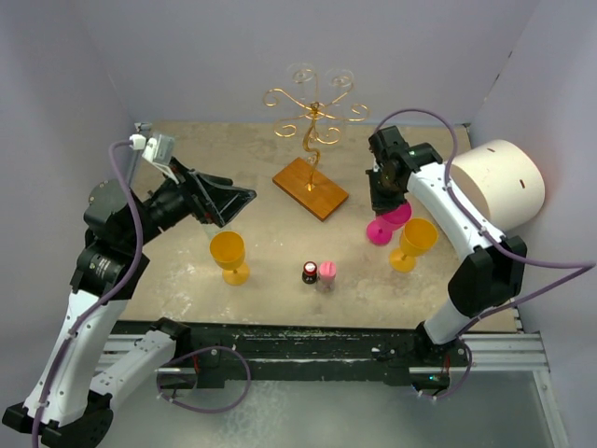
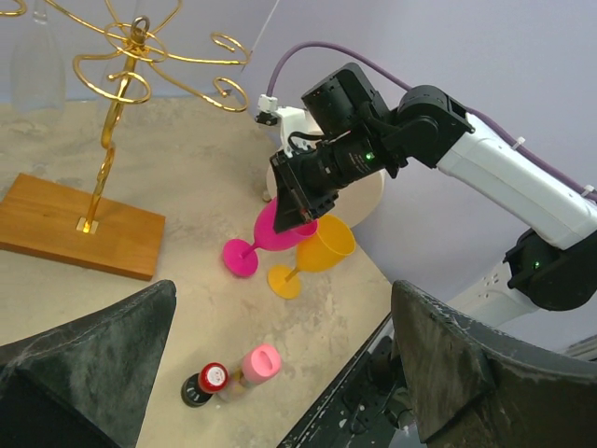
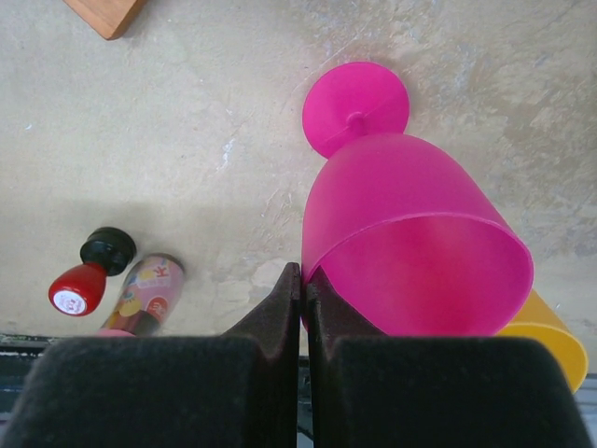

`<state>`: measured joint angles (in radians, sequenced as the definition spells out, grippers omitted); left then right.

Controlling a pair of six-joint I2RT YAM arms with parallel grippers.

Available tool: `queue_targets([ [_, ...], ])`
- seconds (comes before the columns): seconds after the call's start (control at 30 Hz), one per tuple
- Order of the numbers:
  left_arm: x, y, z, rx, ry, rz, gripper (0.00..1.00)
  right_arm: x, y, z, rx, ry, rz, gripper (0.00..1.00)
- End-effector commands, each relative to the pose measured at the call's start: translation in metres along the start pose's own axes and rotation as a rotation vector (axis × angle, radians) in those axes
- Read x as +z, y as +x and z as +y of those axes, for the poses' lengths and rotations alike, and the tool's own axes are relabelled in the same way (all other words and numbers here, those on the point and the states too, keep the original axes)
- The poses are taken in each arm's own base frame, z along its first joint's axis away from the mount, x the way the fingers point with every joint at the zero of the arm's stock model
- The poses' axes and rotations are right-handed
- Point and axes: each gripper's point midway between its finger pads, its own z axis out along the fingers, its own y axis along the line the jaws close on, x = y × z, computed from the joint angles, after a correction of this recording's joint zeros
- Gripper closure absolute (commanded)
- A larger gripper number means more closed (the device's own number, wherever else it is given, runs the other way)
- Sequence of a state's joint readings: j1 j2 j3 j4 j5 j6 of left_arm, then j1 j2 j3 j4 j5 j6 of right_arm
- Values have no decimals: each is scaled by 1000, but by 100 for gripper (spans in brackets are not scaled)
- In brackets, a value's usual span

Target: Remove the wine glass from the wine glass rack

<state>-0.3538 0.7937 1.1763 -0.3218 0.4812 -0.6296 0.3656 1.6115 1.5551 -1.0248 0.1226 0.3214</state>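
The pink wine glass (image 3: 410, 243) is lying tilted well off the wine glass rack (image 1: 312, 140), down at the right side of the surface (image 1: 270, 243). Its round foot is pointing toward the rack's wooden base (image 1: 310, 188) and its open mouth is facing the right gripper (image 3: 304, 275). The foot is sitting low at the surface, though the views are not settling whether it is touching. The right gripper's jaws are pinching almost fully together on the thin wall at the rim of the bowl, one inside and one outside, so the glass is hanging from that edge. A yellow glass (image 1: 415, 241) is standing upright just beside the pink bowl, on the side away from the rack. The rack is standing apart at the back centre, its gold scrolls carrying faint clear glasses at the top. In front of its base, a red-capped bottle (image 1: 310, 272) and a pink-capped bottle (image 1: 326, 273) are sitting side by side. Across the surface, the left gripper (image 1: 231, 201) is hovering with jaws spread wide, gripping nothing, above a second yellow glass (image 1: 229, 254).
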Motion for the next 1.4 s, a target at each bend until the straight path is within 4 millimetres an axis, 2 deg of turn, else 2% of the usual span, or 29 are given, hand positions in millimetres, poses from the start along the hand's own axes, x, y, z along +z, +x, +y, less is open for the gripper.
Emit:
queue_targets([
  [0.0,-6,-18,-7,68,-3,-50,1,-7,-6,-5,-17,25,-15,99],
  [0.13,-8,-18,-8,70,-6,-52,1,-1,-5,-3,-24,23,6,97],
  [0.33,-11,-17,-8,68,-15,-52,1,2,-8,-1,-27,11,0,80],
  [0.43,-13,-19,-10,70,-11,-56,1,-6,-15,2,-24,-4,-22,75],
  [0.53,-15,-20,-11,75,-15,-58,1,-34,-30,4,-3,-33,-107,66],
  [0.7,-16,-19,-11,83,-18,-49,1,-86,-53,5,32,-94,-296,46],
  [0.8,-16,-17,-10,93,-21,-39,1,-101,-55,2,65,-115,-369,37],
  [0.93,-20,-11,-6,117,-40,-11,1,-120,-57,-4,143,-165,-468,33],
  [1.07,-27,-3,-2,137,-67,33,1,-145,-73,-13,238,-250,-591,24],
  [1.13,-30,3,-2,140,-71,57,1,-156,-84,-15,283,-300,-640,20],
  [1.37,-45,13,-10,163,-65,91,1,-187,-143,6,312,-474,-740,17],
])
